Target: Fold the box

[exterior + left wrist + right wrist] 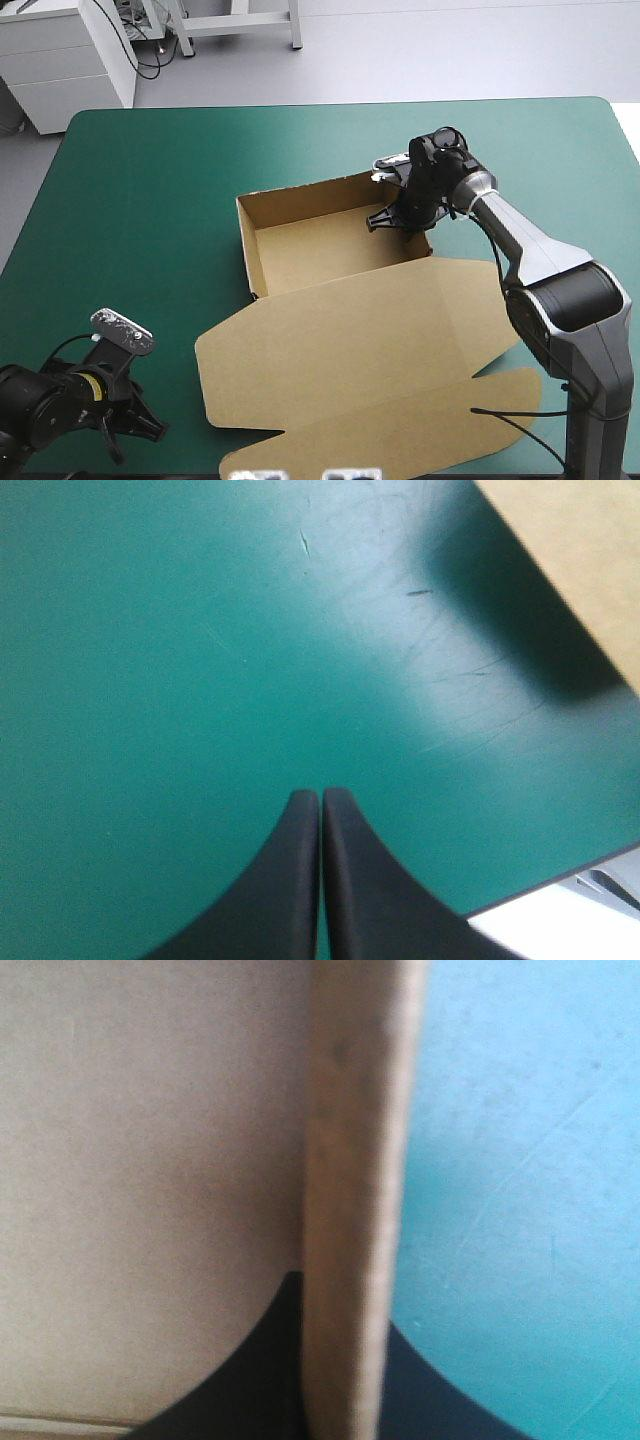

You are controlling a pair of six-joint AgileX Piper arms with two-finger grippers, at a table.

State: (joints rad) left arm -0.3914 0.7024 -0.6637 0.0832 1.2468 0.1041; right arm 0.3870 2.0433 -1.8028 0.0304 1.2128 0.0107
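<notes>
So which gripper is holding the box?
The right gripper, shut on the box at its right wall; the left gripper is shut on nothing, over the cover.

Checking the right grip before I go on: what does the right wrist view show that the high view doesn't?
Only the right wrist view: a wall of the box pinched between the right gripper's fingers, one inside, one outside over the teal-green cover. Only the high view: the whole box as an open tray, its lid flat, and the left gripper off the box near the table's near-left corner. Both: the right gripper at the box's right wall.
</notes>
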